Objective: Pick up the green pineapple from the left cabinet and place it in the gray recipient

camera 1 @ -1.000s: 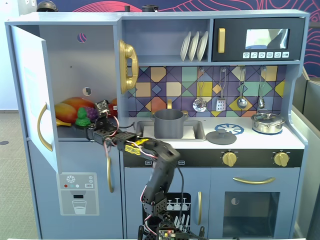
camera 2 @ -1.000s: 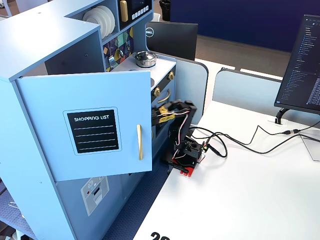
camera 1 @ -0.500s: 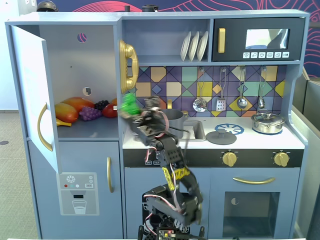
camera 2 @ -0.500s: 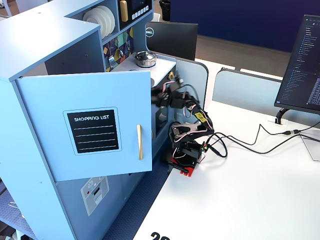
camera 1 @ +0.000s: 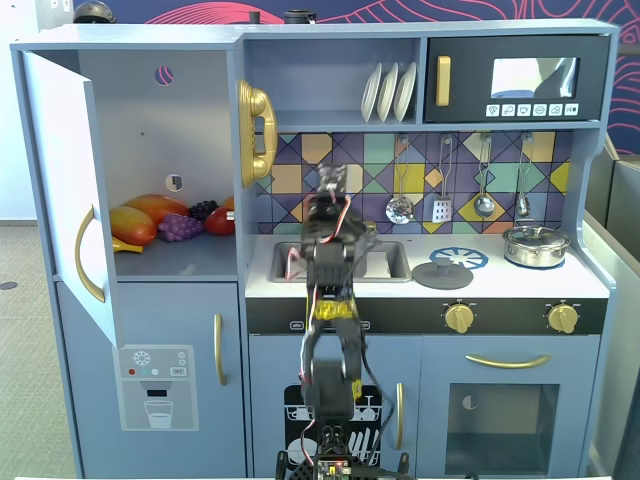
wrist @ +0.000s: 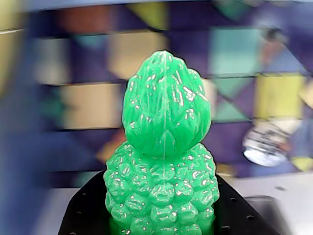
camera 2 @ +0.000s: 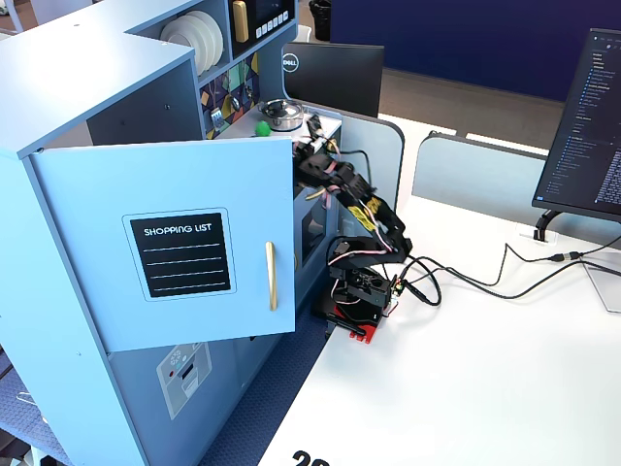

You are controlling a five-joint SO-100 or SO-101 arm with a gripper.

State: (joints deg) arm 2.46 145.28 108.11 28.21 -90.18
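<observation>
My gripper (wrist: 161,218) is shut on the green pineapple (wrist: 164,147). Its black jaws clasp the bumpy lower body, and the rounded top points away from the camera. In a fixed view the gripper (camera 1: 329,187) is raised in front of the tiled back wall, above the sink (camera 1: 392,262), and the arm hides the pineapple. In another fixed view the pineapple (camera 2: 262,127) shows as a green spot over the counter. The left cabinet (camera 1: 150,130) stands open with its door (camera 1: 58,170) swung out. I see no dark gray pot; the arm hides part of the sink.
Mango, purple grapes and red fruit (camera 1: 175,220) lie on the cabinet shelf. A flat gray lid (camera 1: 442,273) and a shiny silver lidded pot (camera 1: 535,244) sit on the counter to the right. Utensils (camera 1: 400,208) hang on the tiles. The open door (camera 2: 184,243) juts out.
</observation>
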